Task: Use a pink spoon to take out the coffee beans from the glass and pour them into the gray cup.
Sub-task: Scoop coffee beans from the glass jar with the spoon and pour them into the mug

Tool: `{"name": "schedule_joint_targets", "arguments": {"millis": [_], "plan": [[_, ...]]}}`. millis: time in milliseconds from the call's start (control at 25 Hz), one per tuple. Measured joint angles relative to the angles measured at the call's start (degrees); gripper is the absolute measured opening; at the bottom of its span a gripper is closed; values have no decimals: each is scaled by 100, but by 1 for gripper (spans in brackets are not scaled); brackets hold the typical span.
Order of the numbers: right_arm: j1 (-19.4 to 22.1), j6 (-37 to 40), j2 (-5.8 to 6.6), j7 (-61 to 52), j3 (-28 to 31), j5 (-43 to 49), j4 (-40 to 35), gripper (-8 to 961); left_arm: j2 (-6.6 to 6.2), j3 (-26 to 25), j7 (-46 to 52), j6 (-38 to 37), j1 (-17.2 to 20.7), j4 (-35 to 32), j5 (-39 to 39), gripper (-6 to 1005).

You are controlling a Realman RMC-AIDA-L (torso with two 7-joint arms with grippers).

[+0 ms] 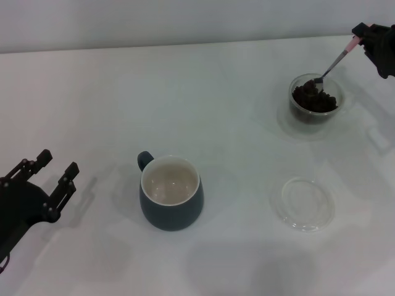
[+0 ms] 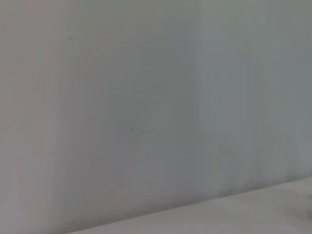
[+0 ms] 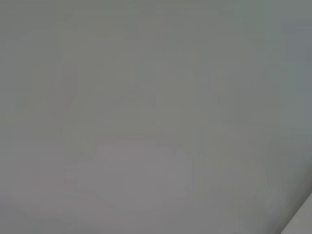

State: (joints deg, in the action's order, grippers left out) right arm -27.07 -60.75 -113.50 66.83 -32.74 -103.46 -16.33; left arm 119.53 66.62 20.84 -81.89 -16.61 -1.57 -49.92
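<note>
Your right pincer [image 1: 364, 36] grips the pink spoon [image 1: 336, 60] by its handle, bowl dipped into the coffee beans [image 1: 315, 98] in the glass [image 1: 315, 114]. The gray cup [image 1: 171, 193] sits mid-worktop [image 1: 203, 92]; left pincer [image 1: 50, 174] rests wide apart.

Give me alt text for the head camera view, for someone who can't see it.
The right pincer holds a pink spoon dipped into coffee beans in a small glass at the far right of a white table. An empty gray cup stands near the middle, a clear saucer to its right. The left pincer hangs open, idle, at the left.
</note>
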Motion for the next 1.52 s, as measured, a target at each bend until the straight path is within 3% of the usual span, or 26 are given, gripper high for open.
{"name": "schedule_joint_targets", "arguments": {"millis": [920,1320,1520], "plan": [[53,-1165,-192,-330,-1077,128,200,147,0,0,-1,-3,38,15,-82,535],[-150,-1414,-265,-160,-1561,79,363,147,22,73,-75,-8,81,24,-79,535],[-517,-1496,-268,121,-1626,62,850,147,20,98,-77,-11,79,25,-79,534]]}}
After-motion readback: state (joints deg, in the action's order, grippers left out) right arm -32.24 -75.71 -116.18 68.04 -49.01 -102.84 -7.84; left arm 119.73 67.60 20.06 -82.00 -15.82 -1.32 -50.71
